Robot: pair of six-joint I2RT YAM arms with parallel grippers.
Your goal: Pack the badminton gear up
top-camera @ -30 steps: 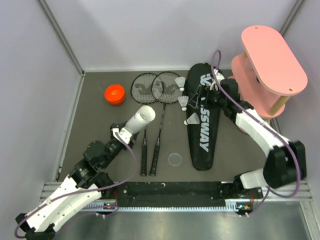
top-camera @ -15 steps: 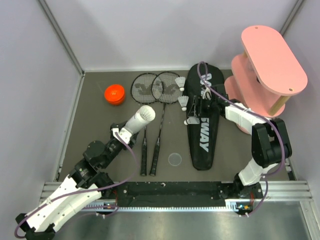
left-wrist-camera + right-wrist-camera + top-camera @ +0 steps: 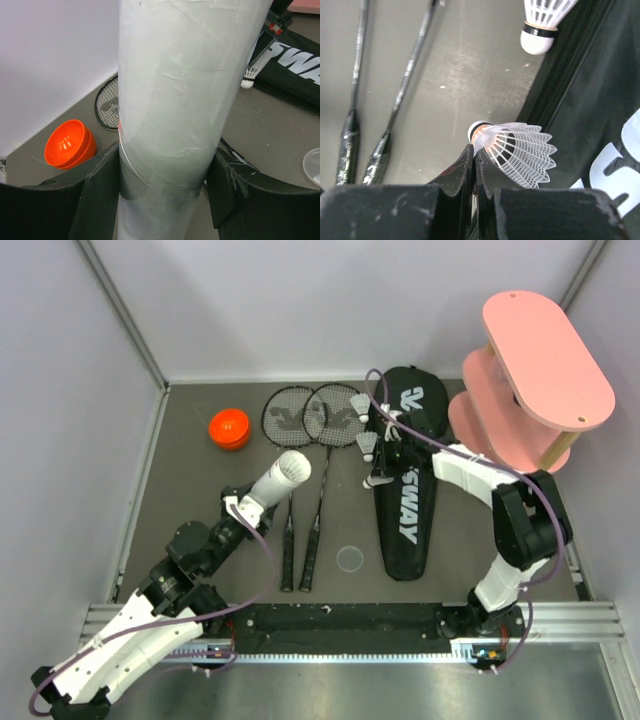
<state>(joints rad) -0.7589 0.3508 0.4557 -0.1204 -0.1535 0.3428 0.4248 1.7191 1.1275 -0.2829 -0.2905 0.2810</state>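
The left gripper [image 3: 165, 172] clamps the white tube [image 3: 180, 90]. The right gripper [image 3: 473, 150], closed tight, meets a shuttlecock [image 3: 520, 150] beside the bag [image 3: 590, 115] — hold unclear.

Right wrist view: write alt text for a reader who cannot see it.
The right gripper appears shut on the skirt rim of a white shuttlecock at the black bag's edge. A second shuttlecock lies beyond, and two rackets stretch along the grey table on the left.
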